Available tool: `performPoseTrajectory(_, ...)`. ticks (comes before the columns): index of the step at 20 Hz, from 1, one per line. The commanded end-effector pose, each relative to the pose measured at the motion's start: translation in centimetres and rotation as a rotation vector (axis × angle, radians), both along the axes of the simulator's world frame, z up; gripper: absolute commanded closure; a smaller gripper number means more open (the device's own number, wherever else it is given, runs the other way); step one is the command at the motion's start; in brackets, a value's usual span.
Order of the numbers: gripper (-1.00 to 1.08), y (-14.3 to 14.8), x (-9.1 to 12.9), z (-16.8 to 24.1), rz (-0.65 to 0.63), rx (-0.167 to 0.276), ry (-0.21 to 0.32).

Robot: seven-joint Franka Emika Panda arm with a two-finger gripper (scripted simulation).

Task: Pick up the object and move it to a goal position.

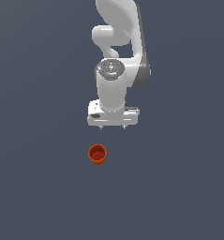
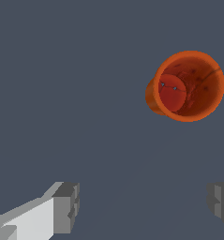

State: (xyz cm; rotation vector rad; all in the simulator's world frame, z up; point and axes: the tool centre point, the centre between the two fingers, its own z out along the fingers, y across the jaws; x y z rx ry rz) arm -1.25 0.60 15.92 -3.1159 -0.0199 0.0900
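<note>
We see a small orange-red cup (image 1: 98, 154) standing upright, apart from our spread, empty gripper (image 2: 141, 208); it looks light, rigid and thin-walled, best pinched across its rim.

The white arm (image 1: 117, 35) reaches down from the top of the exterior view, bends through a rounded elbow and ends in a stout vertical wrist (image 1: 111, 89) seen almost from straight above. Under the wrist sits the gripper (image 1: 113, 126), a wide flat block set crosswise, with two small fingertips (image 1: 101, 126) poking out along its lower edge — well apart from each other. The wrist view agrees: one grey finger pad (image 2: 66, 207) shows at one side and the other at the far edge, a broad gap between them — the jaws stand spread wide and hold nothing.
</note>
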Motion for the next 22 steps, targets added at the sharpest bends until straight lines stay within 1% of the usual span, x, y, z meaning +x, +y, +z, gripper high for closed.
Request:
performPoseTrajectory(1,-0.20,0.0,0.0,0.0,0.000,0.000,0.000)
performPoseTrajectory(13,-0.20,-0.1,0.2,0.2,0.015,0.005,-0.009)
performPoseTrajectory(22,-0.20,-1.2,1.6,-0.4,0.104,0.003,-0.028)
